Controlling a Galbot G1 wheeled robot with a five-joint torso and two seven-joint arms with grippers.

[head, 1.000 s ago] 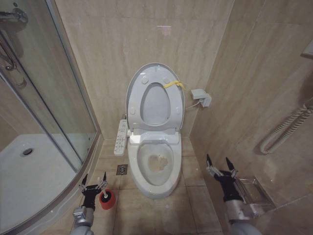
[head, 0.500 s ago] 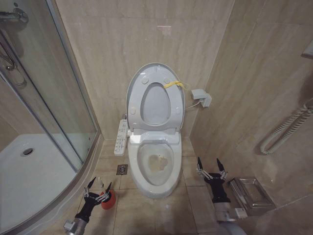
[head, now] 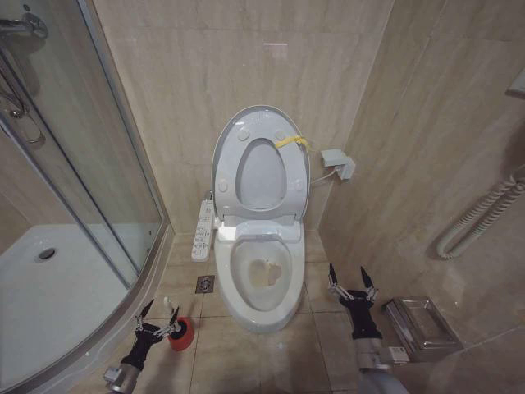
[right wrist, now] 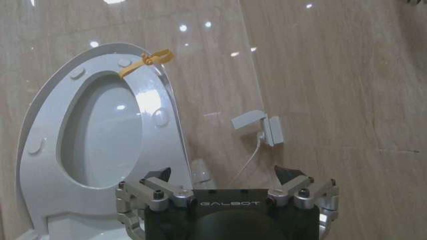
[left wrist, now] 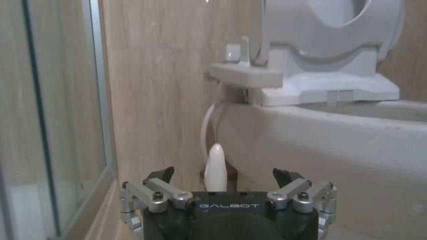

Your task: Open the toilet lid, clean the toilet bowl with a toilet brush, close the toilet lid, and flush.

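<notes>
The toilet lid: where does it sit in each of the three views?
Head view: toilet lid upright against the back wall, centre, above the toilet bowl.
Left wrist view: upper right corner, its lower part in frame.
Right wrist view: left half, raised.
Shared landmark: the seat ring folded up against it.

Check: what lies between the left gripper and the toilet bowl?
In the head view, the red brush holder lies beside the left gripper; bare floor tiles reach the toilet bowl.
</notes>
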